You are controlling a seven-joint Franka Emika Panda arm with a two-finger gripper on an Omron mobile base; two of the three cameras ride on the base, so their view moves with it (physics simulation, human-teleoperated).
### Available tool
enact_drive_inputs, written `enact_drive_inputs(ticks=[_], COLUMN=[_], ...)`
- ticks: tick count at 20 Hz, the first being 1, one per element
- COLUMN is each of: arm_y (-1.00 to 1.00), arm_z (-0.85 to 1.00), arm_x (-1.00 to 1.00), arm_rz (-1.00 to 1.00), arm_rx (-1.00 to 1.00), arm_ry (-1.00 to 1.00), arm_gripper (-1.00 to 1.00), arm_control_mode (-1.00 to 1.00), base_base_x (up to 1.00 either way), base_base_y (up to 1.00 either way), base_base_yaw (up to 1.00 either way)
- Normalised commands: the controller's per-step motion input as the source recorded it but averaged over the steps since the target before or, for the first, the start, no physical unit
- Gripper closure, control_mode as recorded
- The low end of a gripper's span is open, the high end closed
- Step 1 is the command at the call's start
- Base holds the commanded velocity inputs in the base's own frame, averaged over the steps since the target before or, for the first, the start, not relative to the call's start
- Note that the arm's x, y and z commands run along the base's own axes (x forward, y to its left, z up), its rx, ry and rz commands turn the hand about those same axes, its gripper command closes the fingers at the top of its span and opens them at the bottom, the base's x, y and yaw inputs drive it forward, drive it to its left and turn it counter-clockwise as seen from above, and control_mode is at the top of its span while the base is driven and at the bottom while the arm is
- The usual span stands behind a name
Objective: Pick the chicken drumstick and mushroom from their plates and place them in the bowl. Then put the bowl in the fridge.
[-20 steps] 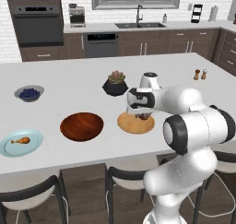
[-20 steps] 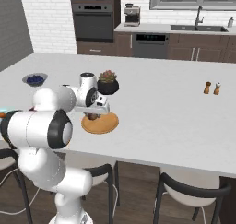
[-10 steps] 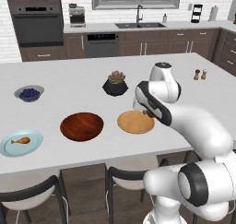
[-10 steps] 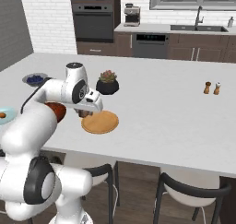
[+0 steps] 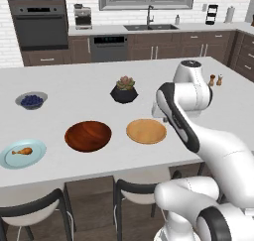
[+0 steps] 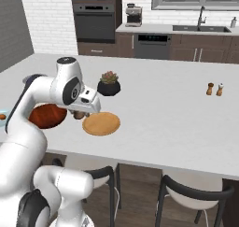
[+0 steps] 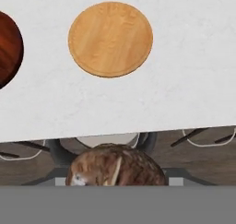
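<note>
Spanning a dark-cabinet kitchen, the white counter (image 5: 74,93) bears the wooden plate (image 5: 146,131).

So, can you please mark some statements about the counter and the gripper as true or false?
1. The wooden plate has nothing on it. True.
2. The chicken drumstick lies in the reddish-brown bowl. False: it lies on the light-blue plate.
3. The gripper holds the mushroom. True.
4. The bowl already has food in it. False: it is empty.
5. The succulent pot stands behind the wooden plate. True.
</note>
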Motion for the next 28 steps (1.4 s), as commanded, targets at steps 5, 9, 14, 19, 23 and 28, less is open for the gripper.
enact_drive_inputs(ticks=[5, 9, 14, 19, 23, 28], arm_y=[-0.01, 0.00, 0.00, 0.00, 0.00, 0.00], arm_z=[0.24, 0.26, 0.03, 0.00, 0.00, 0.00], arm_x=[-0.30, -0.41, -0.18, 0.00, 0.00, 0.00], arm_rz=[0.01, 0.02, 0.01, 0.00, 0.00, 0.00], arm_rx=[0.00, 0.00, 0.00, 0.00, 0.00, 0.00], arm_ry=[0.00, 0.00, 0.00, 0.00, 0.00, 0.00], arm_gripper=[1.00, 1.00, 1.00, 1.00, 1.00, 1.00], arm_control_mode=[-1.00, -1.00, 1.00, 1.00, 1.00, 1.00], base_base_x=[0.00, 0.00, -0.31, -0.46, 0.06, 0.18], base_base_y=[0.00, 0.00, 0.02, 0.88, 1.00, 0.97], base_base_yaw=[0.00, 0.00, 0.00, 0.00, 0.00, -0.02])
